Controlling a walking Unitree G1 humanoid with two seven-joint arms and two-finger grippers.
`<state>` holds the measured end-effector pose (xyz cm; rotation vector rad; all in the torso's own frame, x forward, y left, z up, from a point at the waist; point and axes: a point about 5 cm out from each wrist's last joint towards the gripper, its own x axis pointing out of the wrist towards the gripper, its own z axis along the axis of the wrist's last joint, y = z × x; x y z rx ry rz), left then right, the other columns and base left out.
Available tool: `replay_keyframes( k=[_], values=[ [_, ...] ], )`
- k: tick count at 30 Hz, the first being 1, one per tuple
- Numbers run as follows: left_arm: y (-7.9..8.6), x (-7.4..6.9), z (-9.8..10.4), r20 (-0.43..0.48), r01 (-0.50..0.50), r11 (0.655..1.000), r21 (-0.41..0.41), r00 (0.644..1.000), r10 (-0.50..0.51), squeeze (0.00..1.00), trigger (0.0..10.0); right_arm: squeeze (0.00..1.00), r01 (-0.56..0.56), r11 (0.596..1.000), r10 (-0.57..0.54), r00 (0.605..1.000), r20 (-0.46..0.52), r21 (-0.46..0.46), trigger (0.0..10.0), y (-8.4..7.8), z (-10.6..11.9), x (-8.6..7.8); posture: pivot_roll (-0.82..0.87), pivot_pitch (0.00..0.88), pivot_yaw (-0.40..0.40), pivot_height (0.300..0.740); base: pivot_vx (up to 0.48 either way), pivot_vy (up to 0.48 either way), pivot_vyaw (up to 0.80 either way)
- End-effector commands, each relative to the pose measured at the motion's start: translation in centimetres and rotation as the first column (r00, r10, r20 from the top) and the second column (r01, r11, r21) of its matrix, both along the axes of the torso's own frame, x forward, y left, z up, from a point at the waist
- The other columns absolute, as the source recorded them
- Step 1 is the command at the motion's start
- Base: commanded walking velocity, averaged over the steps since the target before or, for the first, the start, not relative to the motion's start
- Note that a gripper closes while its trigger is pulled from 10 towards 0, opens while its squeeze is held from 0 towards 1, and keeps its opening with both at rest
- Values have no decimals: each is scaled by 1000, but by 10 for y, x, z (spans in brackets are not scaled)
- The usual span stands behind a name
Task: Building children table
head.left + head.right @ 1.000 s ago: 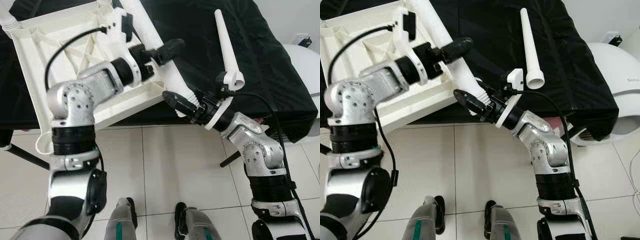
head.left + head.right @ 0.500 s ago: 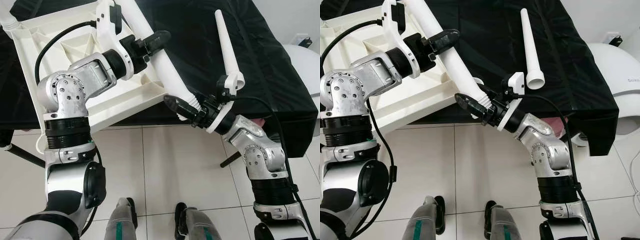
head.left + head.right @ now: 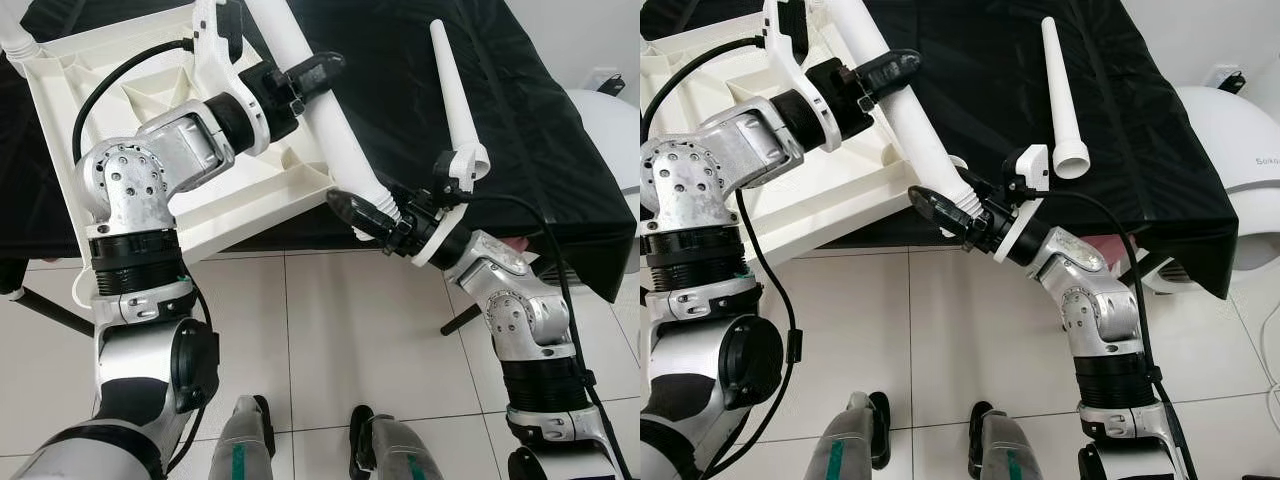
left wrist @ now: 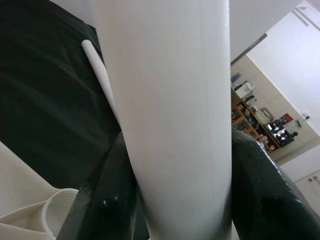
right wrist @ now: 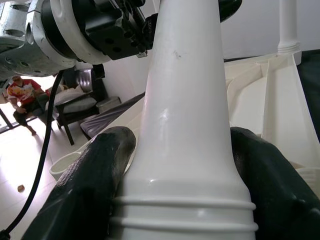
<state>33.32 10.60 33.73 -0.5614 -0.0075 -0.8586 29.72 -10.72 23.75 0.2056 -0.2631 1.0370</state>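
Note:
A white tabletop (image 3: 120, 130) lies upside down on the black cloth, overhanging its front edge. One long white table leg (image 3: 330, 130) slants across the tabletop's near right corner, and both grippers hold it. My left gripper (image 3: 305, 78) is shut on the leg's upper shaft (image 4: 170, 125), with a black finger (image 4: 107, 200) on each side. Shut just above the leg's ribbed thick end (image 5: 185, 110) is my right gripper (image 3: 368, 208). A second loose leg (image 3: 455, 95) lies on the cloth to the right. Another leg (image 3: 15, 40) stands fitted at the tabletop's far left corner.
The black-clothed table (image 3: 540, 150) drops to a tiled floor (image 3: 330, 330) at my feet. A white rounded object (image 3: 610, 130) stands at the right. A dark table strut (image 3: 50, 312) crosses the floor at the left. A person (image 5: 20, 97) sits in the background of the right wrist view.
My left gripper has barely moved and clasps the leg's upper shaft. The right gripper has kept its hold at the thick end.

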Motion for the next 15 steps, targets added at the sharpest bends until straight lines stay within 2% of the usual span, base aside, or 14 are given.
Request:
replay_keyframes(
  k=[1,3,4,14,15],
  values=[
    [-7,-4,4,3,49,999,5,999,-49,0,10000,0,-8,1000,8,1000,20,9,10000,-2,4,-3,-34,185,15,740,0,0,0],
    [-7,-4,4,2,53,999,8,999,-53,0,10000,0,-12,1000,12,1000,11,8,10000,-2,3,-3,-35,187,16,740,0,0,0],
    [-8,-5,3,4,55,998,20,998,-55,0,10000,1000,-16,1000,16,1000,-1,14,10000,-3,4,-3,-35,187,16,740,0,0,0],
    [-10,-9,5,26,68,997,38,997,-69,0,10000,1000,8,1000,-8,1000,-21,11,10000,-7,7,1,-40,191,7,740,0,0,0],
    [-11,-11,7,54,71,996,58,996,-74,0,10000,0,15,1000,-14,1000,-21,6,10000,-8,9,2,-41,191,6,740,0,0,0]
  ],
)
